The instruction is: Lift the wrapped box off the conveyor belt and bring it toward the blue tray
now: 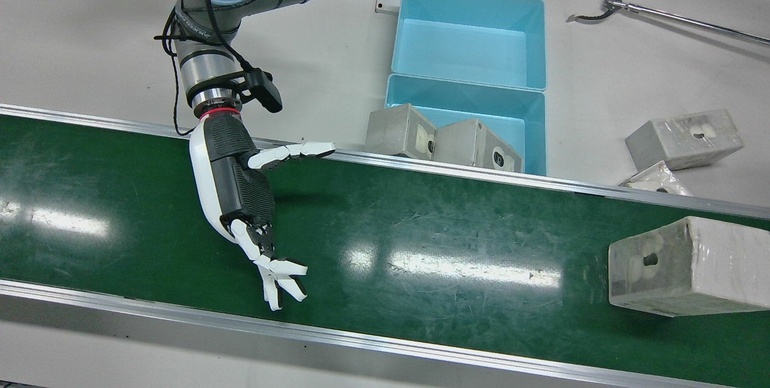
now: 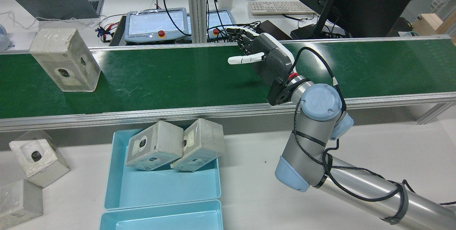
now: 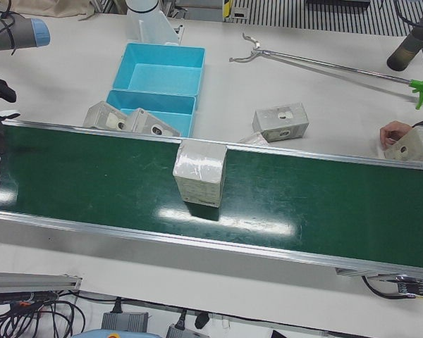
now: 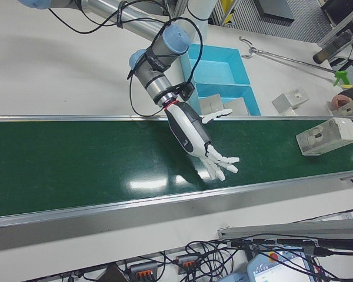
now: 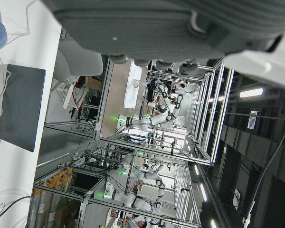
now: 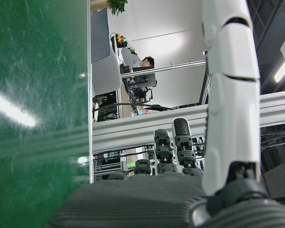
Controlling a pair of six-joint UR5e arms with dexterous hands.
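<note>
Currently pre-grasp: your right hand point(image 1: 240, 195) hangs splayed, empty, over the green conveyor belt point(image 1: 421, 243); the grey plastic-wrapped box point(image 1: 686, 264) sits well apart. Next, reach toward it.

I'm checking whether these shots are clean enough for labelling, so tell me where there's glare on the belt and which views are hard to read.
Front view: bright ceiling-light streaks on the conveyor belt, with a soft shadow beside the right hand. Left-front view: a glare patch just below the wrapped box. Right hand view: lies on its side, the belt close and smeared. Left hand view: also sideways, showing only background racks.
</note>
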